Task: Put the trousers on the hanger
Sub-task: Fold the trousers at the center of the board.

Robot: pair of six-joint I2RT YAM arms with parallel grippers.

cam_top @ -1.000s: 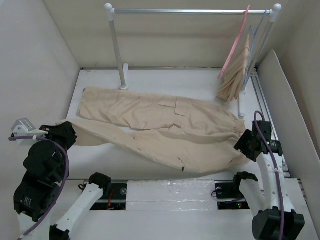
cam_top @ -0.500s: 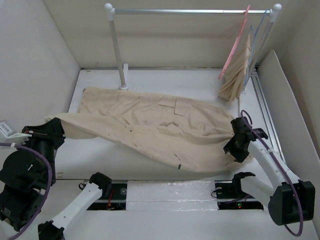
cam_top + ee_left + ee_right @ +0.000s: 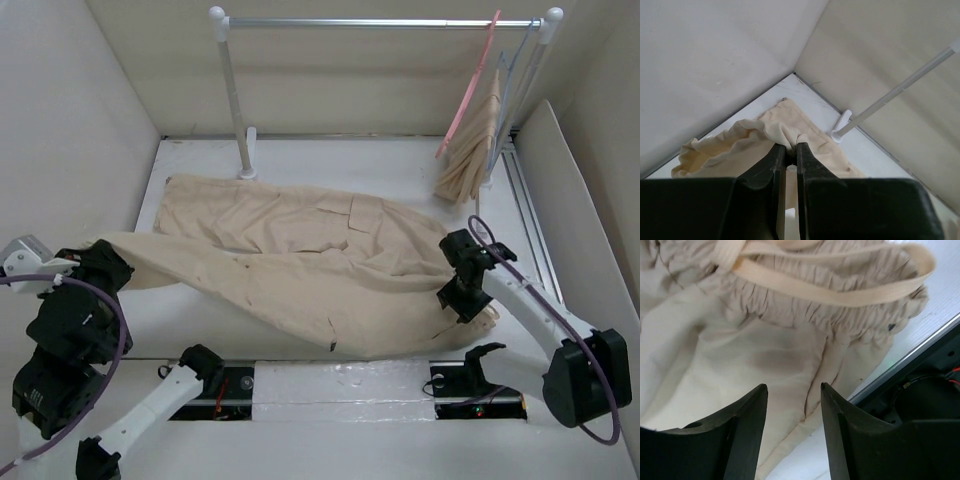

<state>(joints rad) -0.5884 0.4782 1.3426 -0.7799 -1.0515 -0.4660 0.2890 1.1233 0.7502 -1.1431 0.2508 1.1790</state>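
Observation:
The light beige trousers (image 3: pixel 300 250) lie spread across the table, legs to the left, waist to the right. My left gripper (image 3: pixel 105 264) is shut on a fold of the leg end (image 3: pixel 790 134) and holds it raised high at the left wall. My right gripper (image 3: pixel 462 290) is open and empty, hovering just over the gathered waist (image 3: pixel 805 315) and its drawstring loop (image 3: pixel 830 290). The pink hanger (image 3: pixel 466 100) hangs at the right end of the rail (image 3: pixel 380 22), far from both grippers.
A thin grey-blue wire hanger (image 3: pixel 512 85) and a small bunched beige cloth (image 3: pixel 470 155) hang beside the pink hanger. The rail's left post (image 3: pixel 236 110) stands behind the trousers; its foot (image 3: pixel 842 125) shows in the left wrist view. White walls enclose the table.
My left gripper has pulled the leg end left, and the trousers have slid that way. My right gripper has moved left, inward over the waist.

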